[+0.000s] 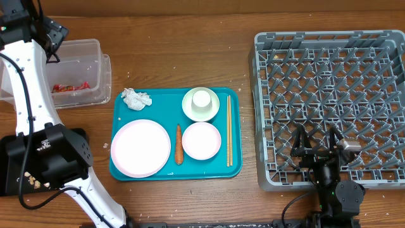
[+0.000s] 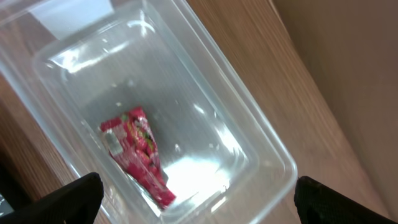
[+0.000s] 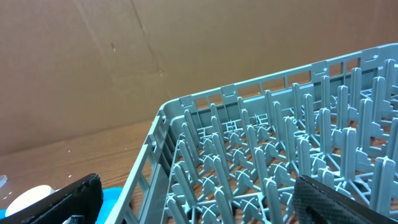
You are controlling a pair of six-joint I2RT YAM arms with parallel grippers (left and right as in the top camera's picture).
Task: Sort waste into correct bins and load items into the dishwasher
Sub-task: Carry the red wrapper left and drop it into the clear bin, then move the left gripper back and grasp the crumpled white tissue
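Note:
The red shiny wrapper [image 1: 69, 87] lies in the clear tub [image 1: 95, 47]. My left gripper [image 1: 53, 47] hangs open and empty above it; its wrist view shows the wrapper [image 2: 137, 155] on the tub floor [image 2: 186, 93] between the fingers [image 2: 196, 208]. The crumpled white napkin [image 1: 136, 98] lies on the teal tray [image 1: 235, 164]. The tray holds the plate [image 1: 140, 147], the carrot [image 1: 179, 144], a pinkish bowl [image 1: 201, 140] and a white bowl [image 1: 188, 109] with the cup [image 1: 201, 99] in it. My right gripper [image 1: 314, 142] is open and empty over the front of the grey dish rack [image 1: 329, 76].
A black tray [image 1: 12, 164] with pale food scraps [image 1: 35, 180] lies at the front left, partly under my left arm. Chopsticks [image 1: 228, 130] lie along the teal tray's right side. The right wrist view shows the rack's pegs [image 3: 261, 143] and far wall between the fingers [image 3: 199, 208].

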